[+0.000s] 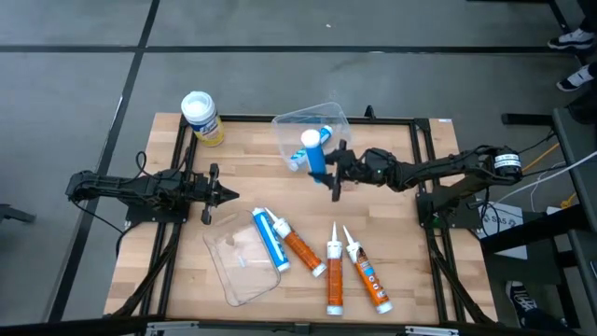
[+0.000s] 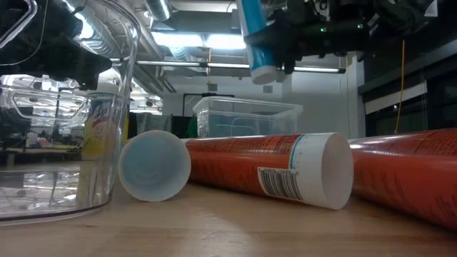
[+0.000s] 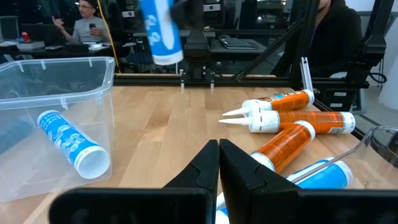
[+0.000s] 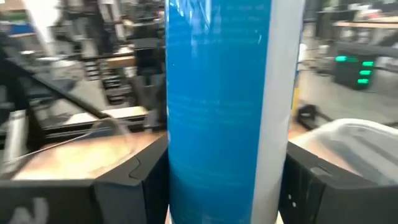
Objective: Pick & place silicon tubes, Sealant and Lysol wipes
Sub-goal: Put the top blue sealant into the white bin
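High view shows one blue tube (image 1: 297, 161) binned; the right gripper (image 1: 328, 168), clamped on another blue tube (image 1: 315, 154), hovers beside the bin (image 1: 338, 114). Four tubes and the Lysol wipes (image 1: 201, 118) remain; the left gripper (image 1: 227, 194) waits, jaws together.

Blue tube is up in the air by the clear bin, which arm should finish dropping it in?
Right. The right gripper is shut on the blue tube, holding it raised at the clear bin, where another blue tube already lies. The left gripper is shut, empty, and farther from the bin.
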